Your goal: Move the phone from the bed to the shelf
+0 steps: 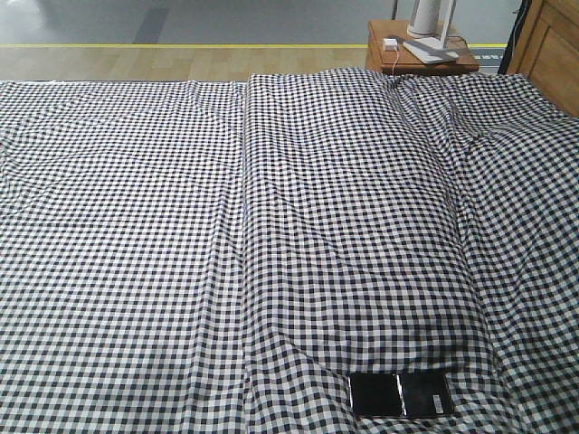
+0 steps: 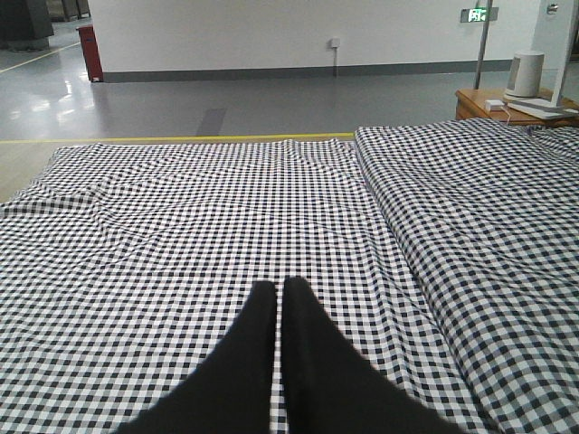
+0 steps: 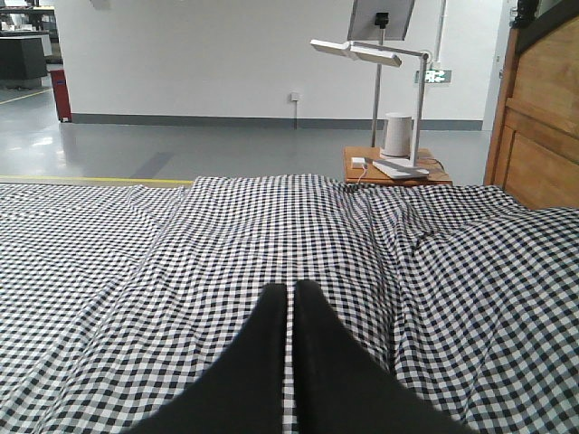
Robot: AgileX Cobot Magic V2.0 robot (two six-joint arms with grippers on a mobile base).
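Black-and-white gingham-checked fabric covers the very large bed (image 1: 136,226), wrinkled, with a long seam down its middle and broad open cloth on either side. The thin glossy black rectangular phone (image 1: 401,395) lies flat at the bed's near edge, right of the seam, beside a raised fold; only the front view shows it. The left pincer (image 2: 278,285) and right pincer (image 3: 291,287), seen only from the wrists, hang over the cloth, their black fingers pressed narrow and holding nothing. Past the far edge lie grey floor (image 2: 271,99) and a yellow line (image 2: 181,138). A small reddish-brown tabletop (image 1: 376,36) with a white lamp (image 3: 362,54) stands at the far right corner.
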